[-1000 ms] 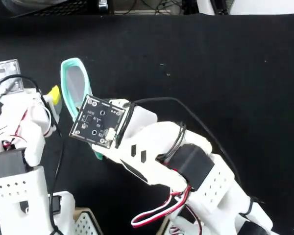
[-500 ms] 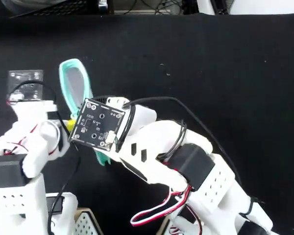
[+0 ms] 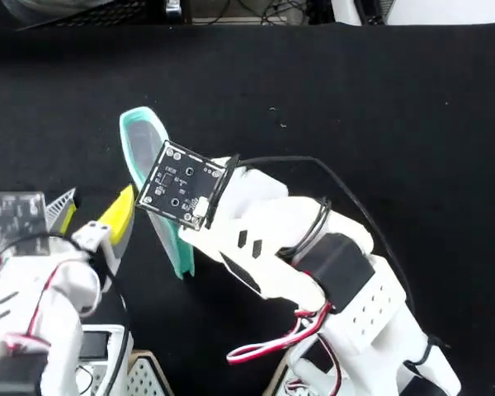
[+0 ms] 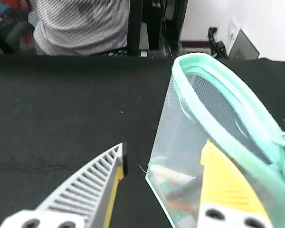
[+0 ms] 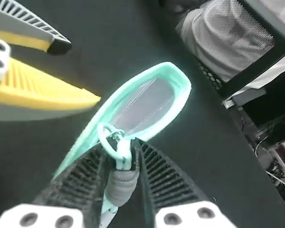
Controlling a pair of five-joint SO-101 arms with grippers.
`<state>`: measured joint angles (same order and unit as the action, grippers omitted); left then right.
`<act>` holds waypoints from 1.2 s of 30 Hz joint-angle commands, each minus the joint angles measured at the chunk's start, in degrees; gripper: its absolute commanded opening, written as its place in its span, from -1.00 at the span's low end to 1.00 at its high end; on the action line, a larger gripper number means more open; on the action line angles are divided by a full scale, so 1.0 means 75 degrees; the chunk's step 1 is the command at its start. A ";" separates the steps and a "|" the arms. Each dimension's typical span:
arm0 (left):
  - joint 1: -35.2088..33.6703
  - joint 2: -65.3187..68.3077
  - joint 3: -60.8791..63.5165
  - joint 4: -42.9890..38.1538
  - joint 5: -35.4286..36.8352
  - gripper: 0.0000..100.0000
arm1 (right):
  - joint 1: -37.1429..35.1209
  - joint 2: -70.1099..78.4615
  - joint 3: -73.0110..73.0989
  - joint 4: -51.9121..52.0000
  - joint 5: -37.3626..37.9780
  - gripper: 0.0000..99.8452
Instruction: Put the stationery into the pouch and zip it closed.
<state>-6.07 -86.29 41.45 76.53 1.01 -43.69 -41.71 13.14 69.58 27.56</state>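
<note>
OP: Entry, please. How far along am I?

OBS: Nearest first. Your left claw (image 4: 163, 146) is spread wide and holds nothing. From its wrist, the pouch (image 4: 199, 109) has its near corner between the two fingers. From above, the yellow finger sits just beside the mesh; contact I cannot confirm. Your right claw (image 5: 119, 148) is pinched on the zip pull (image 5: 118, 159), at the end of the rim nearest that claw. Stationery (image 4: 171, 175) shows through the mesh, low inside. Judgement: loading looks done. The zip is not: the teal rim gapes as an open loop, so the whole closing run is left.

OP: Where is the pouch, and what room do I have?

OBS: It stands on edge, tilted, left of the middle of the table (image 3: 355, 99), with the left claw on one side and the right arm (image 3: 313, 256) on the other. Whether its bottom rests on the cloth I cannot tell. The near side is tight: the left claw's fingers sit close beside the right arm. Beyond the pouch the black table runs on to its far edge, well apart, and wide to your right. Judgement: draw the pull away from you along the rim, where the room is. Close the left claw on the near corner first, or the pouch will likely trail after the pull instead of zipping.
</note>
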 commanded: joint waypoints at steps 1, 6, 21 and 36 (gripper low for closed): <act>0.0135 -0.0985 0.0158 0.0129 0.0035 -0.46 | 0.0316 -0.0064 -0.0381 0.0047 -0.0082 -0.98; 0.1588 -0.1993 0.0205 0.0809 0.0035 -0.47 | 0.0340 -0.0053 -0.0744 0.0047 -0.0082 -0.98; 0.3182 -0.0879 0.1225 -0.1149 0.0188 -0.47 | 0.0340 -0.0029 -0.1119 0.0094 -0.0094 -0.98; 0.1178 -0.2040 0.1577 -0.0281 0.0176 -0.47 | 0.0387 -0.0053 -0.1166 0.0434 -0.0082 -0.98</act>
<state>4.48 -98.07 54.64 71.16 2.07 -41.58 -41.63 7.60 73.01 27.56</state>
